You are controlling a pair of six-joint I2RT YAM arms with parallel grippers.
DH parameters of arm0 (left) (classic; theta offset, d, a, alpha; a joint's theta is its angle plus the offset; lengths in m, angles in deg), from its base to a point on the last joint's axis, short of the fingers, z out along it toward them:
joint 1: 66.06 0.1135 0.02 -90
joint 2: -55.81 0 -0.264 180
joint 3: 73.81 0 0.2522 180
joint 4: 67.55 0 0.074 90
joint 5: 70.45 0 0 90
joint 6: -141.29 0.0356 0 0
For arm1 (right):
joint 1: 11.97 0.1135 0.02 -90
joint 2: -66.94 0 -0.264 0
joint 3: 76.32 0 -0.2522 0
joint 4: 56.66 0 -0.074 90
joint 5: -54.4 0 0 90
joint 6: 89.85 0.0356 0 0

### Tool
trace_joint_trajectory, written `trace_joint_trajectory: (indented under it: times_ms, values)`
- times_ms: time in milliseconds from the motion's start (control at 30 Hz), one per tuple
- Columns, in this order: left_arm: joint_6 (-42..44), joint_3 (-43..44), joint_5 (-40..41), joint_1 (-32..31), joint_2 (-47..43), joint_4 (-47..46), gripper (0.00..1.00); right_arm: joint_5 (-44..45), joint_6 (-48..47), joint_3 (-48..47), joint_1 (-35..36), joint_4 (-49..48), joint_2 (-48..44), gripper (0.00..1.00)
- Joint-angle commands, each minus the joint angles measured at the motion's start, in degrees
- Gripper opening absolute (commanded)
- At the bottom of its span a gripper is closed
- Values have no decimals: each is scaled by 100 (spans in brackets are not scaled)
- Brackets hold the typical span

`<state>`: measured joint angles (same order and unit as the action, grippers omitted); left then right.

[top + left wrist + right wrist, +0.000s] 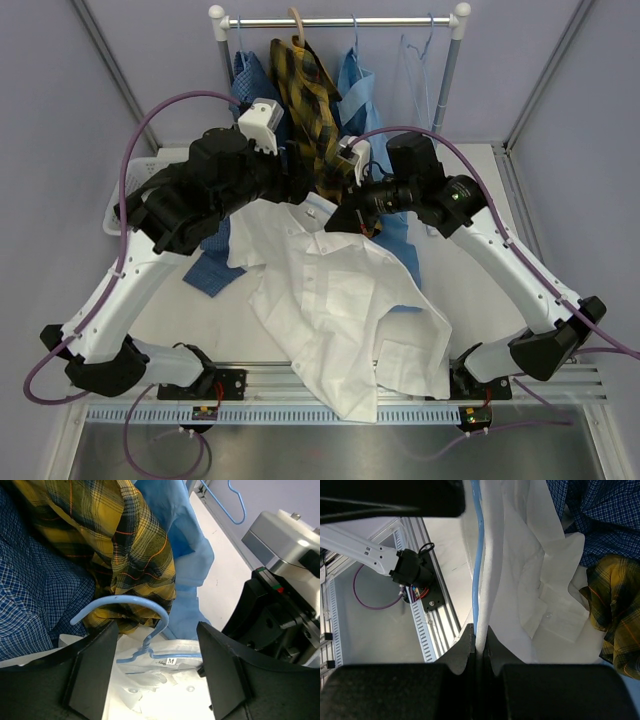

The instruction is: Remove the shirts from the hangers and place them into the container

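Note:
A white shirt (340, 300) is held up above the table, with a light-blue hanger (147, 644) still in its collar. My left gripper (157, 667) is open just above that collar. Its fingers (90, 670) stand one on each side of the hanger's neck and hook, touching neither. My right gripper (481, 640) is shut on a fold of the white shirt (530, 555), with the hanger's wire (477, 555) running along it. The container (125, 195) is at the far left, mostly hidden behind my left arm.
On the rail (340, 20) at the back hang a yellow plaid shirt (305, 90), a dark blue check shirt (248, 75), a light-blue shirt (355, 85) and an empty hanger (418, 60). The light-blue shirt (215, 265) hangs behind the white one.

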<state>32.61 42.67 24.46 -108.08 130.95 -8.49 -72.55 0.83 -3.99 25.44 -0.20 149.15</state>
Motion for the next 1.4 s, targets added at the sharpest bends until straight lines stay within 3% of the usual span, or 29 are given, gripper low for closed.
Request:
trace_joint_trajectory:
  times_ms: [0, 300, 500, 633, 667, 800, 833, 933, 1133, 1367]
  values:
    - [66, 56, 168, -113, -8, -390, 66, -84, 116, -242, 100, -315, -171, 0]
    - [-57, -199, 177, -272, 10, -513, 45, -128, 204, -137, 144, -446, -311, 0]
    - [-57, -594, 318, -280, -130, -671, 24, -190, 230, -145, 144, -473, -373, 0]
    - [48, -718, 449, -281, -201, -812, 1, -164, 230, -119, 135, -429, -399, 0]
    - [66, -735, 493, -289, -244, -864, 0, -120, 230, -93, 144, -412, -408, 0]
    - [215, -832, 967, -280, -324, -953, 0, 213, 353, 22, 135, -376, -583, 15]
    - [224, -841, 1047, -280, -333, -953, 0, 467, 379, 30, 144, -333, -636, 38]
    - [128, -867, 1371, -298, -333, -961, 0, 1073, 493, 100, 135, -280, -820, 72]
    - [-188, -955, 2276, -429, -210, -953, 0, 2224, 1055, 66, 161, -201, -1268, 87]
    - [-601, -867, 3138, -614, -25, -961, 0, 3720, 1985, -84, 469, 238, -1243, 82]
